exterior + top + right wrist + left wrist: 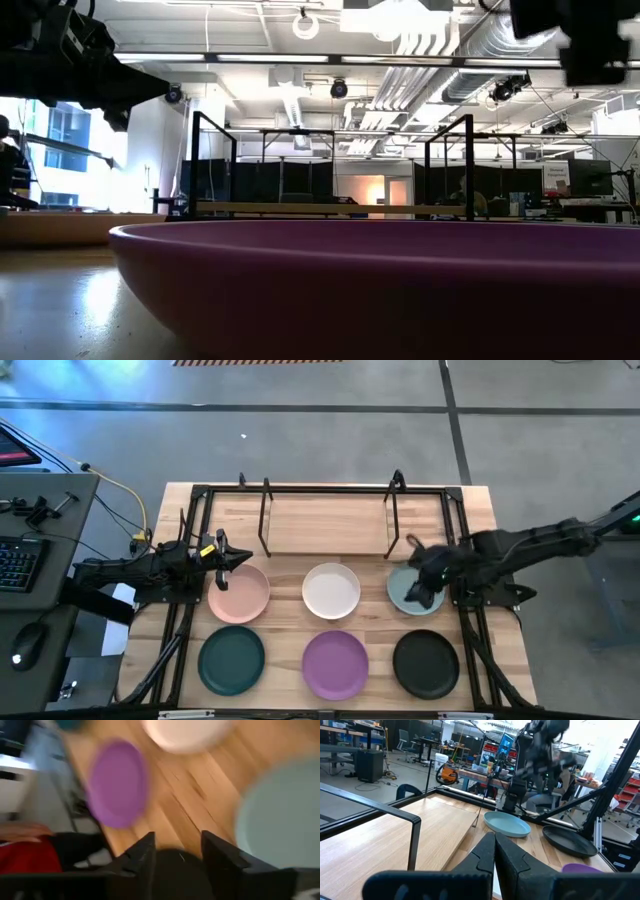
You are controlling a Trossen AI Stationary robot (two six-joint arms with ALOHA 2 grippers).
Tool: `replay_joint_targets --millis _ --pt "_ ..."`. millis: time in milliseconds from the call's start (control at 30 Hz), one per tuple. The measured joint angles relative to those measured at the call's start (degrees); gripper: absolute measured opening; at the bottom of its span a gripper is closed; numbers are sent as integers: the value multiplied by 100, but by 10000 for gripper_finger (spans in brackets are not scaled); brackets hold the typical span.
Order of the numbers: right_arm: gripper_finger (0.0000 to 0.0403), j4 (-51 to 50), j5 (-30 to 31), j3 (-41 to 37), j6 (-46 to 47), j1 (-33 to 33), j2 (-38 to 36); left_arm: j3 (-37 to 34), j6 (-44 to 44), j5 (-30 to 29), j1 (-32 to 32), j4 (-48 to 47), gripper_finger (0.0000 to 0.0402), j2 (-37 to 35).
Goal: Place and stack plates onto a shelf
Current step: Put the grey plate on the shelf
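Note:
Six plates lie flat on the tabletop in two rows: pink (238, 592), white (331, 590) and pale blue-grey (407, 597) behind, dark teal (231, 662), purple (335, 665) and black (425, 663) in front. The shelf (327, 525), a light board in a black rod frame, stands behind them with nothing on it. My right gripper (424, 582) hangs open above the pale blue-grey plate (280, 820), tipped downward, nothing between its fingers (147, 852). My left gripper (243, 559) waits shut at the table's left, above the pink plate's far edge, pointing level.
Black frame rails (178, 630) run along the table's left and right sides, near both arms. The shelf's upright rods (266, 520) rise at its ends. A desk with keyboard and mouse (25, 560) stands off the table's left edge.

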Motion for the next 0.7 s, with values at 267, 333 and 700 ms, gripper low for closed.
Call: replay_joint_targets --millis 267,333,700 --pt "203 -21 -147 -1305 2925 642 504 0 0 -1 -1 0 0 -2" --pt "204 167 -213 -1506 3395 766 489 0 0 -1 1 0 0 -1" --pt "204 -51 688 -1816 5622 1292 406 0 0 -1 1 0 0 0"
